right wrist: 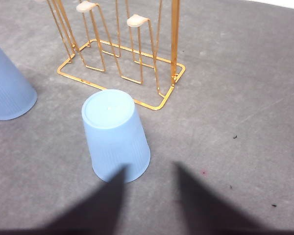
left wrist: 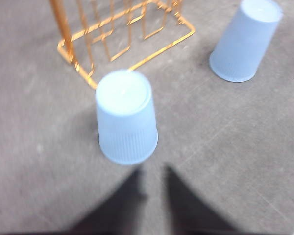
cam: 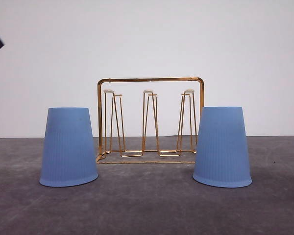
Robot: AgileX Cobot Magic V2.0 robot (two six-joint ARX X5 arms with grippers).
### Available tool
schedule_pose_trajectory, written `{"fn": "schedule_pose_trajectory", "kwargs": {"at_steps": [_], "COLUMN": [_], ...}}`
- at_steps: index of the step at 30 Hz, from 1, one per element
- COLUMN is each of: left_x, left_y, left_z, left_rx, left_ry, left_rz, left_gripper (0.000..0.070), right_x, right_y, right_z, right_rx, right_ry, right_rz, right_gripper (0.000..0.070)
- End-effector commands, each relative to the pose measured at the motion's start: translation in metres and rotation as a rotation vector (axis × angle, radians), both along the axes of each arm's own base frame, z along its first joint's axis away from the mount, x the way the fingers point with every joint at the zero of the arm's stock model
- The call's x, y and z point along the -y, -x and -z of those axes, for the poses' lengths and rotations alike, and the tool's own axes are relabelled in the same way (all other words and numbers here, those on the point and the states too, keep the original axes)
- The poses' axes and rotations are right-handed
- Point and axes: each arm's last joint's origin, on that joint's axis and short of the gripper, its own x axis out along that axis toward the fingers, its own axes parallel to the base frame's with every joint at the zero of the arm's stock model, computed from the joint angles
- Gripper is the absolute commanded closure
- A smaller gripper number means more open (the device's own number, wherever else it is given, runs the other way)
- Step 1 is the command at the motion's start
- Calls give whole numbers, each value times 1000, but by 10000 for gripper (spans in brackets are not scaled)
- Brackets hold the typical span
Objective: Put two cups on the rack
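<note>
Two blue cups stand upside down on the grey surface (cam: 147, 205), the left cup (cam: 68, 147) and the right cup (cam: 222, 147) flanking the gold wire rack (cam: 150, 120), each just beside one of its ends, none yet on a prong. The left end effector (left wrist: 154, 191) and the right end effector (right wrist: 149, 188) hover spread apart, empty, each near its own cup. To grasp well, each should probably straddle the ribbed wall at mid-height, squeeze gently, then lift above the pale prong tips before lowering.
</note>
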Motion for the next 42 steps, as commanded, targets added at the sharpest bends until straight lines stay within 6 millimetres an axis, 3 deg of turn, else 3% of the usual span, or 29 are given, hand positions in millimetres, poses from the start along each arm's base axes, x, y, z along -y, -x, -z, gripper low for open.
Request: {"fn": "schedule_pose_trajectory", "kwargs": {"at_steps": [1, 8, 14, 19, 23, 31, 39, 41, 42], "left_x": [1, 6, 20, 34, 44, 56, 63, 64, 64], "left_y": [-1, -11, -41, -71, -92, -118, -127, -128, -128], "left_z": [-7, -3, 5, 22, 38, 70, 91, 93, 93], "left_rx": [48, -26, -64, -85, -102, -166, -223, -228, -229], "left_ry": [1, 54, 93, 85, 76, 44, 13, 11, 10], "left_rz": [21, -30, -55, -54, -52, -55, -50, -50, -50], "left_gripper": [228, 191, 177, 163, 94, 97, 115, 193, 265], "right_x": [0, -1, -1, -1, -1, -1, -1, -1, -1], "right_y": [0, -1, -2, -3, -3, -3, -3, -3, -3], "right_z": [-5, -7, -9, -12, -12, -12, -12, -12, -12], "right_rx": [31, 47, 65, 97, 105, 105, 105, 105, 105], "right_ry": [8, 1, -7, -14, -16, -16, -16, -16, -16], "right_rz": [-8, -6, -5, -4, -4, -4, -4, -4, -4], "right_gripper": [310, 310, 310, 311, 311, 311, 311, 311, 311]}}
